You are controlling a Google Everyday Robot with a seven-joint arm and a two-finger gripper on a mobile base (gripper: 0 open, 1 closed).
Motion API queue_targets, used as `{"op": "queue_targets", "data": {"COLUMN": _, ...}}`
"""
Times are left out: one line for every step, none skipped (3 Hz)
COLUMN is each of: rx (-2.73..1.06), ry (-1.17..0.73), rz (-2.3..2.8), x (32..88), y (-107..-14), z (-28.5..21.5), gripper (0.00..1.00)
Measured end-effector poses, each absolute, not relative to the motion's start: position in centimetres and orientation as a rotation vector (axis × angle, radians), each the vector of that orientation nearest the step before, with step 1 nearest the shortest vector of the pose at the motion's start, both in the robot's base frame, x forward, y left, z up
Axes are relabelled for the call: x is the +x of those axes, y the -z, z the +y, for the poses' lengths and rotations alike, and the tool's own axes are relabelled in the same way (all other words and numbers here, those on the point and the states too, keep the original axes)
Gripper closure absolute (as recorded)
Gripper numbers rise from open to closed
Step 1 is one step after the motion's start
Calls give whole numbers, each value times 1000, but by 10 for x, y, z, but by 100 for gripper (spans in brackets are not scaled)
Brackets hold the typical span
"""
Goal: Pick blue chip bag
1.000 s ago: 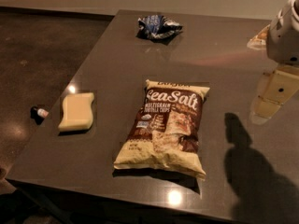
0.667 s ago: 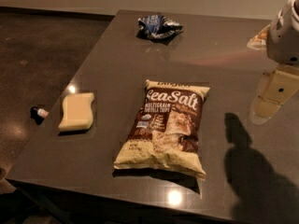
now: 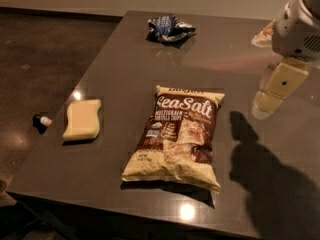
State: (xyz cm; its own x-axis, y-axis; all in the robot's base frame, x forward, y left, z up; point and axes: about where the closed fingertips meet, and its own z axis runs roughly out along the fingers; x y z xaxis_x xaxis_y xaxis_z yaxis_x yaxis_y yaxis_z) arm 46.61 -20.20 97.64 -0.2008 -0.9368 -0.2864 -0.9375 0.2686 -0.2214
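The blue chip bag [image 3: 169, 29] is a small crumpled dark-blue foil bag with white markings, lying at the far edge of the dark table [image 3: 120, 74]. The gripper [image 3: 277, 86] hangs at the right side of the view above the table, well to the right of and nearer than the blue bag, with nothing seen in it. A large brown-and-cream "Sea Salt" chip bag [image 3: 177, 136] lies flat in the middle of the table.
A pale yellow sponge [image 3: 82, 119] lies near the table's left edge. A small dark object with a red-and-white tip [image 3: 42, 120] sits on the floor left of the table. The arm's shadow [image 3: 265, 169] falls on the table's right front.
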Motion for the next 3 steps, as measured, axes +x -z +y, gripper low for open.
{"op": "queue_targets", "data": {"rx": -1638, "ry": -30, "rz": 2174, "x": 510, "y": -975, "z": -190, "gripper": 0}}
{"op": "queue_targets", "data": {"rx": -1512, "ry": -59, "rz": 2209, "x": 563, "y": -969, "z": -186, "gripper": 0}}
{"op": "queue_targets", "data": {"rx": -1369, "ry": -107, "rz": 2254, "x": 613, "y": -962, "z": -184, "gripper": 0}}
